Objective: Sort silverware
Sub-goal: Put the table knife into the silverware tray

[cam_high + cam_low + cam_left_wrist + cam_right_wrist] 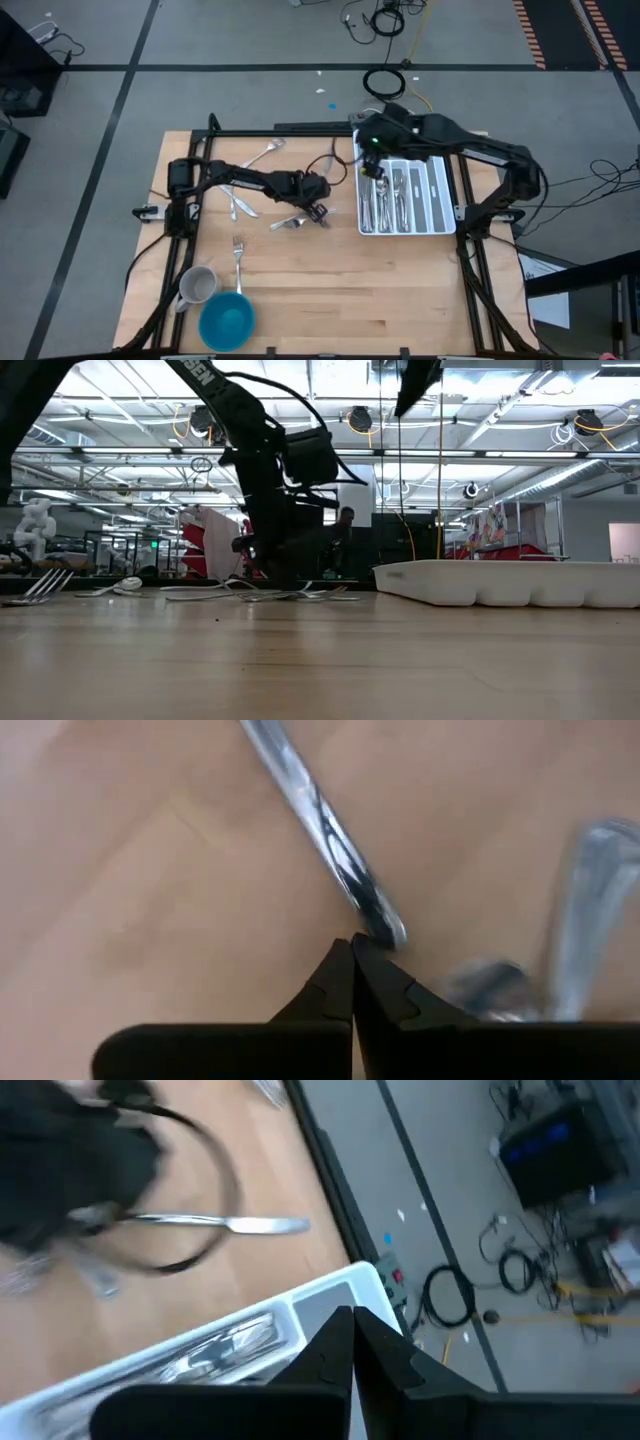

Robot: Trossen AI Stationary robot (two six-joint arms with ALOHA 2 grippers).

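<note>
While both grippers sit pinched shut — empty — silverware litters the wooden table.

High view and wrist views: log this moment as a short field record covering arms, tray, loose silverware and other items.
left gripper: shut, down at the loose pieces mid-table; its tips meet at a utensil handle
right gripper: shut, above the tray's far end
tray: white, holds sorted silverware
loose silverware: fork, others scattered
other items: mug, blue bowl
</note>
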